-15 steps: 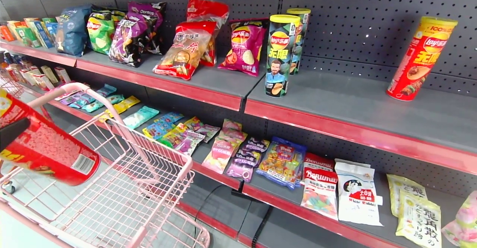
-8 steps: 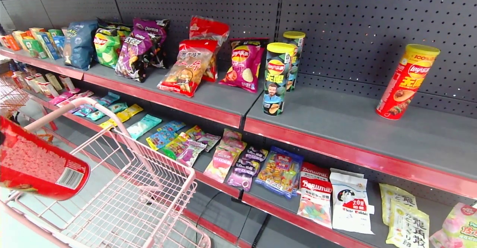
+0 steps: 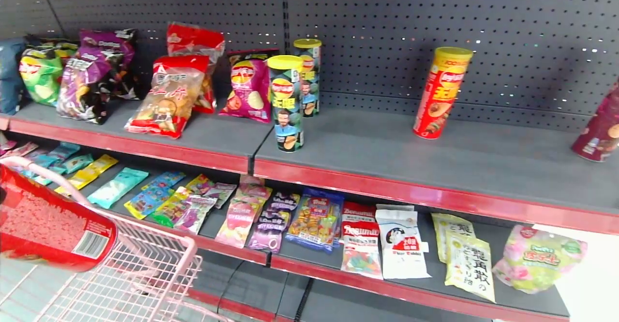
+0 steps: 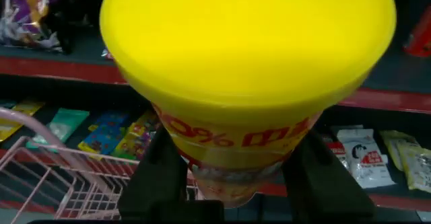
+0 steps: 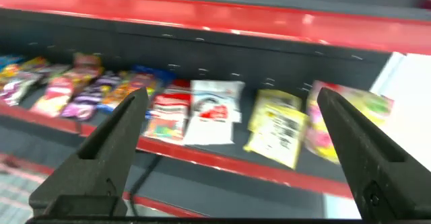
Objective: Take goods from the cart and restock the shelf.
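Red chip can (image 3: 51, 230), yellow-lidded, tilted over pink cart (image 3: 159, 231).

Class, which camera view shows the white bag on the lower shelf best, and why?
The head view: the white bag lies whole on the lower shelf. The right wrist view shows it at a slant, beyond the open right claw. The left wrist view shows it small, beside the left claw holding the can.
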`<state>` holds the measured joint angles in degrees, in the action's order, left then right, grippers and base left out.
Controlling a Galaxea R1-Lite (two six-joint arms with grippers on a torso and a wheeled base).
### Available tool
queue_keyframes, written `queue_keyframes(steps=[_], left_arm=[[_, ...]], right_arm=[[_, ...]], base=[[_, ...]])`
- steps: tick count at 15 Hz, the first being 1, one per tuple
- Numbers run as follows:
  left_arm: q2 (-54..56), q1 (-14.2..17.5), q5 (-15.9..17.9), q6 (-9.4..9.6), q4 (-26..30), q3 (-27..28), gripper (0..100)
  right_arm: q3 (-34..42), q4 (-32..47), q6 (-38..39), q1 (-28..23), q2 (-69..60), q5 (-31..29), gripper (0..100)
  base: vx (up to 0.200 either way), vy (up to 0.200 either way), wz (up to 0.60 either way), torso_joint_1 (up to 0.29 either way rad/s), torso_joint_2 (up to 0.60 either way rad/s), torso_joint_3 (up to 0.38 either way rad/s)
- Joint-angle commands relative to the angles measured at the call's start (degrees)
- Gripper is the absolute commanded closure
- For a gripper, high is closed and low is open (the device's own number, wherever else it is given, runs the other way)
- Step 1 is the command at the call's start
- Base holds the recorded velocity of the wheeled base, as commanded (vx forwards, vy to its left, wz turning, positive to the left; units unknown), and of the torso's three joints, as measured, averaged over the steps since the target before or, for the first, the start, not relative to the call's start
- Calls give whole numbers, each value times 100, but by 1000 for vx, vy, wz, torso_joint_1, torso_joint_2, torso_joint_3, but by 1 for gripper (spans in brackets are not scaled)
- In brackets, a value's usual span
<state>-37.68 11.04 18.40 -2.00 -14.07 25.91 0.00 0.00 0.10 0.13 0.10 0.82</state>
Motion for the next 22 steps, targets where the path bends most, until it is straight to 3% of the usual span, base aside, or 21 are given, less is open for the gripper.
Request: queue_keyframes(steps=[1,3,7,14,16,18,22], left_arm=[[-11,3,-3,15,-8,11,100],[6,12,-11,103,1,20,100],[77,38,-20,235,1,20,100],[288,29,-3,244,1,29,100],[463,3,68,244,9,-33,100],[710,-6,217,244,185,-112,100],[1624,-23,533,253,1222,-121,100]], right_arm=[[0,0,-1,4,-1,6,0],[0,0,-10,4,-1,6,0],[0,0,-19,4,-1,6,0],[0,0,-10,4,-1,6,0],[0,0,-10,4,-1,15,0],[0,0,-36,4,-1,24,0],[-9,0,-36,4,-1,24,0]], base=[[0,0,-600,2,2,2],[0,0,-600,5,2,5],[0,0,0,0,0,0],[200,0,0,4,-2,2],[0,0,0,0,0,0],[0,0,0,0,0,0],[0,0,0,0,0,0]])
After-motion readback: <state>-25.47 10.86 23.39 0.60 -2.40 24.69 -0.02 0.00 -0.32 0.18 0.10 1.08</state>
